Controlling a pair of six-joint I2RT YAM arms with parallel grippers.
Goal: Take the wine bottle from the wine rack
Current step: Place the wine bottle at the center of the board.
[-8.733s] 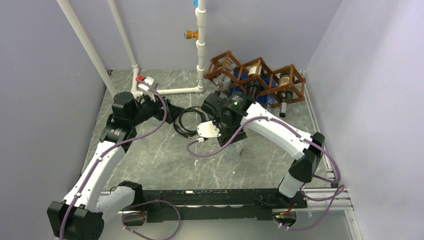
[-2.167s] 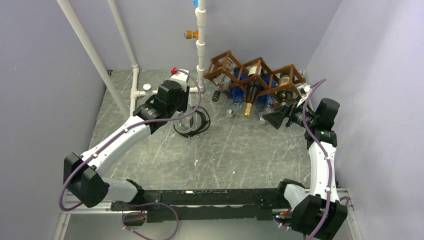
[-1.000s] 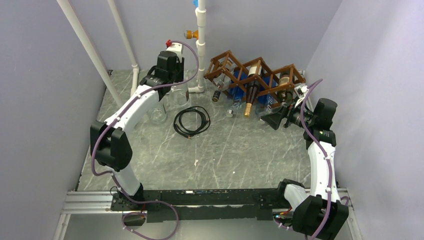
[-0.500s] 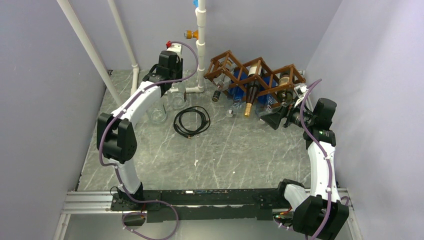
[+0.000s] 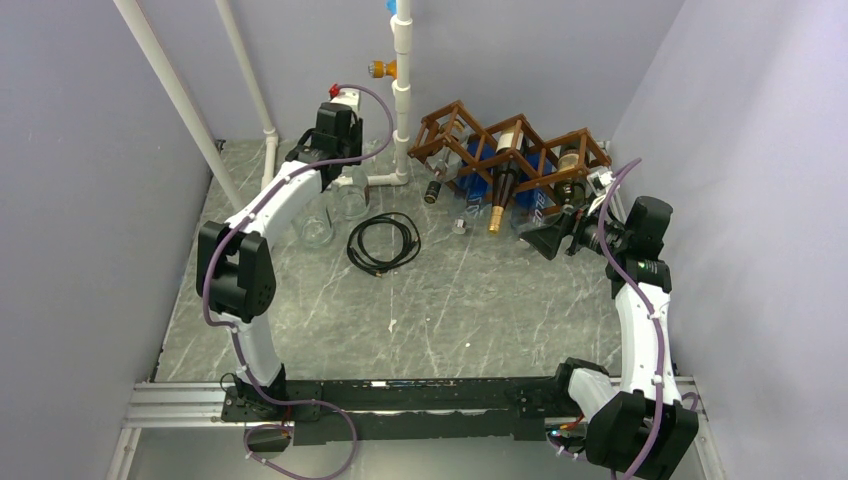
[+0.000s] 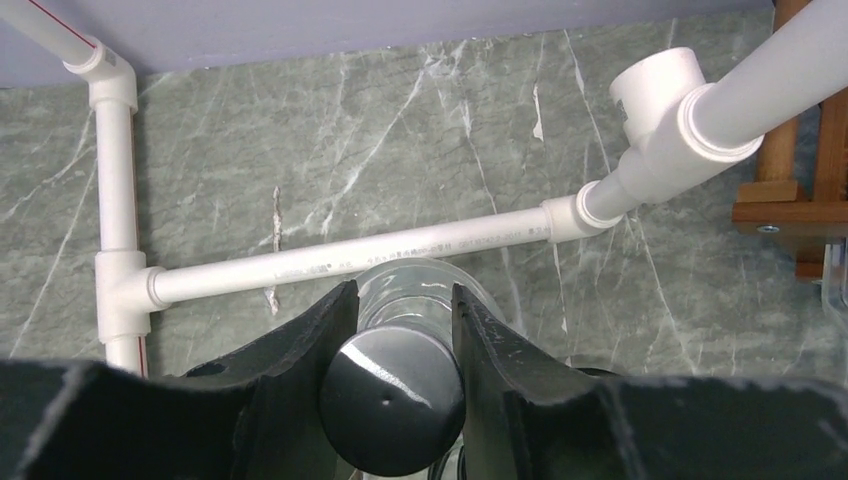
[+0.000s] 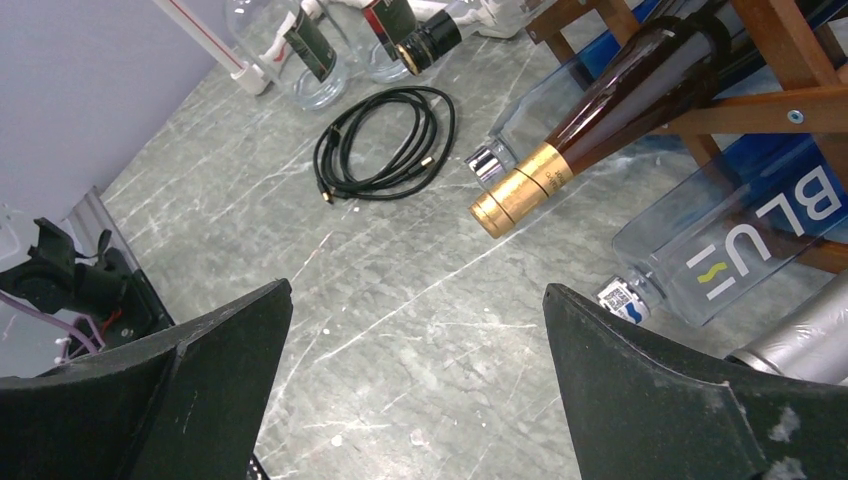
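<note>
Far off to the left of my right gripper (image 7: 416, 300), the left arm has swung away from the cable coil (image 7: 385, 140) into the back corner. My left gripper (image 6: 402, 290) is partly open and opening around a dark round cap (image 6: 392, 400), with a clear glass rim (image 6: 420, 268) just past the fingertips. Can't tell what the cap belongs to.

Right gripper unchanged this past second: spread wide, nothing in it.

Reading: the left arm is out of the way, so the pull falls to the right side. Not begun.

Wine rack (image 7: 760, 108) sits ahead and left of the right gripper. The wine bottle (image 7: 600, 115) lies in it, gold-capped neck poking out toward me, apart from both fingers.

Lilac walls (image 5: 720, 150) close round on three sides. Grey marbled desk (image 5: 450, 300) below. White pipes (image 6: 340, 262) run under the left gripper.
</note>
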